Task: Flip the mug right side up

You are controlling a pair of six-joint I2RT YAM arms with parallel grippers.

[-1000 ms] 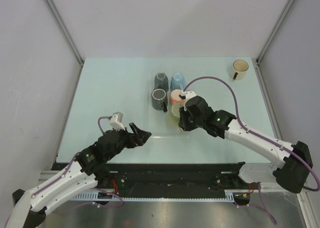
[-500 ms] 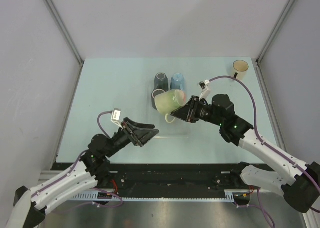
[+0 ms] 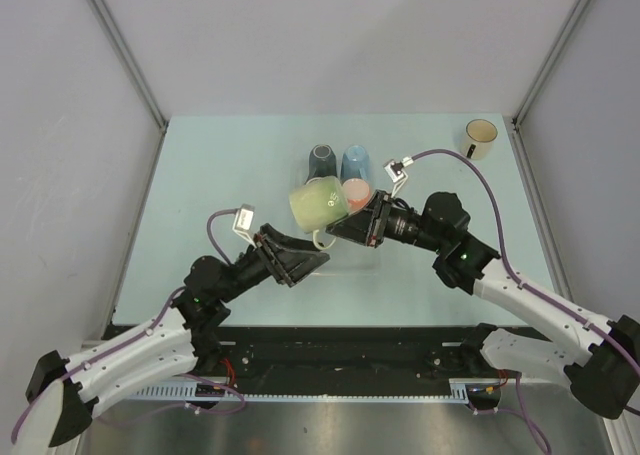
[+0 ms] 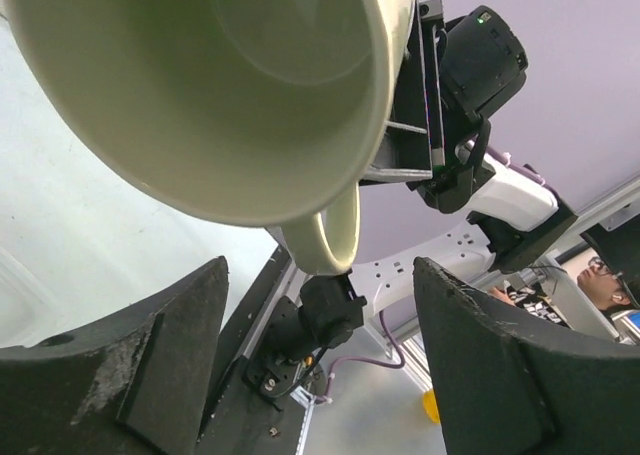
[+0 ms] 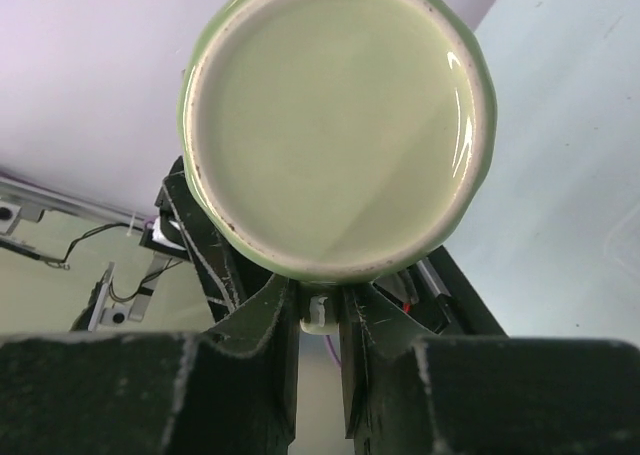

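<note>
While clamping green mug [image 3: 318,203] aloft in right gripper [image 3: 350,225], left gripper [image 3: 311,267] spread wide just near: risks drop if released early.

**Setting.** We took the pale blue-green table [image 3: 230,175] as our landmark. Behind its far edge rose a plain, pale grey back wall [image 3: 340,35]. A left panel [image 3: 50,175] and a right panel [image 3: 600,195] of the same tone closed its two sides. A left post [image 3: 120,50] and a right post [image 3: 560,45], both of bare metal, slanted down to its far corners. Along its near edge ran a dark rail [image 3: 350,337], and nearer than that lay a brushed steel surface [image 3: 350,430]. We found the light even and diffuse, with only soft shadows on the tabletop. In the left wrist view, the wall above the table looked lilac.
</note>
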